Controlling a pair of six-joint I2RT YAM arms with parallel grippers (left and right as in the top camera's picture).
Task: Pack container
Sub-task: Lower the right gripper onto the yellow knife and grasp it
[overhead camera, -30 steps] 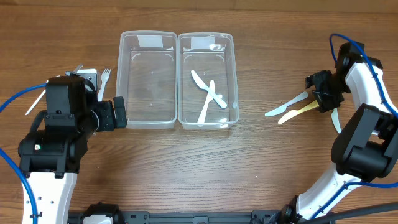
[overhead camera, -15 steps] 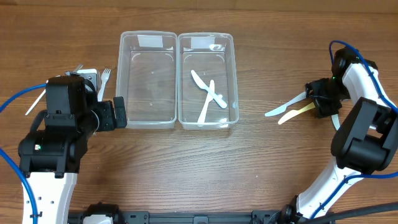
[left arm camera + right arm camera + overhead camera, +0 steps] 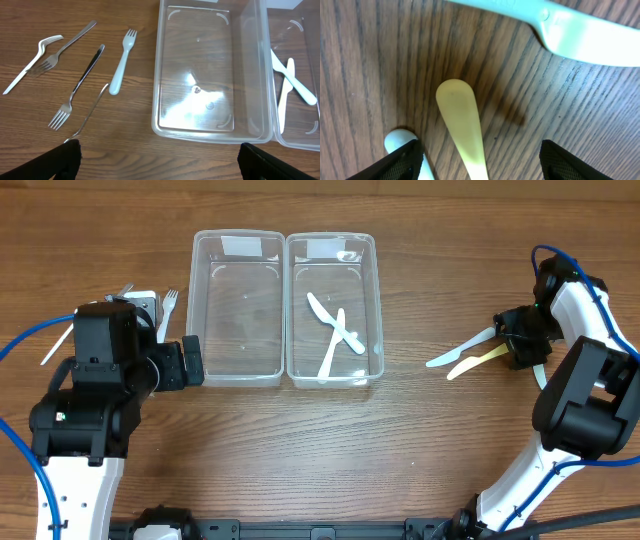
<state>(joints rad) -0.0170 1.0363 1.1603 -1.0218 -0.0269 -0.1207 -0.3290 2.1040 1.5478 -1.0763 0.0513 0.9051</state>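
Note:
Two clear containers stand side by side: the left one point(image 3: 235, 310) is empty, the right one point(image 3: 330, 242) holds white plastic knives point(image 3: 335, 323). My right gripper point(image 3: 515, 345) is open, low over the table at the right. A yellow plastic utensil point(image 3: 482, 359) lies between its fingers, its rounded handle point(image 3: 462, 125) showing in the right wrist view, where the gripper point(image 3: 480, 167) straddles it. White plastic knives point(image 3: 460, 348) lie beside it. My left gripper point(image 3: 190, 362) is open and empty next to the left container point(image 3: 210, 75).
Several forks lie left of the containers: a white plastic fork point(image 3: 122, 62), metal forks point(image 3: 80, 85) and a bent white one point(image 3: 32, 62). In the right wrist view a white knife blade point(image 3: 570, 35) lies ahead and a white handle end point(image 3: 402, 142) sits by the left finger.
My right gripper has shifted slightly over the yellow utensil and then held still. The left arm and the containers have not moved.

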